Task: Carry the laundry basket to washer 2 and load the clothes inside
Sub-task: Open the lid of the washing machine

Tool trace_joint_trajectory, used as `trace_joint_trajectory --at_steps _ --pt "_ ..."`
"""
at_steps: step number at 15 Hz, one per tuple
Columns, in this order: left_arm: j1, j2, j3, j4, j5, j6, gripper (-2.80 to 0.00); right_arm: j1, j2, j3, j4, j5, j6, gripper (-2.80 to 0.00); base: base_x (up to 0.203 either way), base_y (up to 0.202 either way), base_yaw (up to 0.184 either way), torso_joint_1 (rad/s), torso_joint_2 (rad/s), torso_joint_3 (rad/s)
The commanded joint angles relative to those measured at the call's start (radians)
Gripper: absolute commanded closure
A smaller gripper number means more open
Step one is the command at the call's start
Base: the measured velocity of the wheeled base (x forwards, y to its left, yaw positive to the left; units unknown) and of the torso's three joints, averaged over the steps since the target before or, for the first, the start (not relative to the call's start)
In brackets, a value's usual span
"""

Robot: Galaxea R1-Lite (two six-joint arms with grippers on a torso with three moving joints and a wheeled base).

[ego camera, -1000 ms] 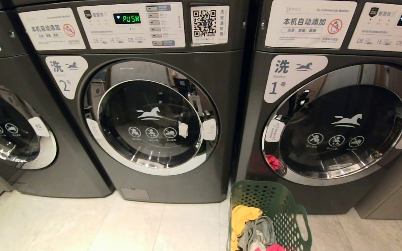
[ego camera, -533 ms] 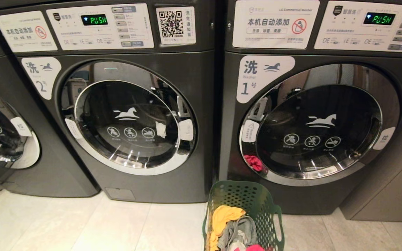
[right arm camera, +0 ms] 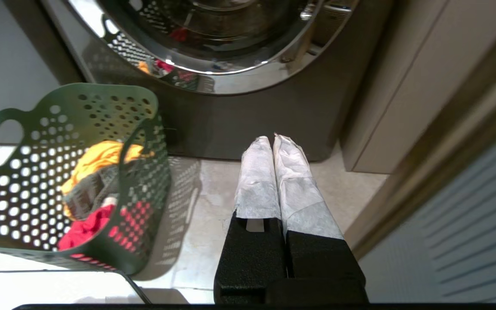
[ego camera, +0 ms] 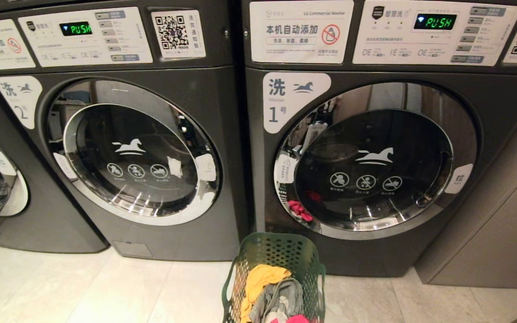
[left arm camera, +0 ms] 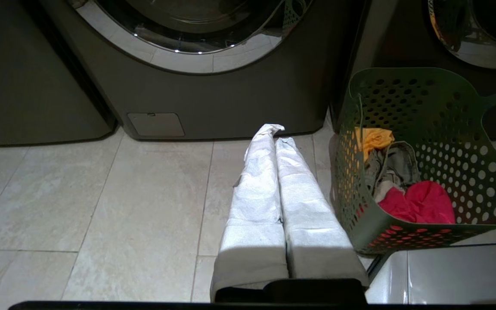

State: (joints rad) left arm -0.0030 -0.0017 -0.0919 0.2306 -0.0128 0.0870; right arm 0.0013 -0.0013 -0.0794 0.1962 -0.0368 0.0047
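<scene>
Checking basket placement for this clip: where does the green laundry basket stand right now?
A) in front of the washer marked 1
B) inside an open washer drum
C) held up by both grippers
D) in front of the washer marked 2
A: the laundry basket stands on the floor below the door of the washer marked 1.

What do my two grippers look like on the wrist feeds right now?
The left gripper has two long tapering fingers wrapped in white fabric-like padding down to a black base. The right gripper matches, with more of its textured black finger blocks showing. No cables or markings show.
</scene>
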Motion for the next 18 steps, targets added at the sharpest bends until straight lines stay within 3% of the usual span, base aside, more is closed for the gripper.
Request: trace_joint_trajectory --at_steps 1,6,15,18 --pt "0.000 0.000 0.000 0.001 -0.001 0.000 0.00 0.000 0.001 0.001 0.002 0.000 0.000 0.00 0.000 -0.199 -0.001 0.005 0.00 0.004" --pt "0.000 0.000 0.000 0.001 -0.006 -0.003 0.00 0.000 0.001 0.000 0.001 0.000 0.000 0.00 0.000 -0.142 0.002 0.007 0.00 0.004" --pt "0.000 0.000 0.000 0.001 -0.009 -0.003 0.00 0.000 0.001 0.000 0.002 0.000 0.000 0.00 0.000 0.000 0.000 0.000 0.00 0.000" --pt "0.000 0.000 -0.043 0.000 -0.009 -0.038 0.00 0.000 0.001 0.000 0.001 0.000 0.000 0.00 0.000 0.000 0.000 0.000 0.00 0.000"
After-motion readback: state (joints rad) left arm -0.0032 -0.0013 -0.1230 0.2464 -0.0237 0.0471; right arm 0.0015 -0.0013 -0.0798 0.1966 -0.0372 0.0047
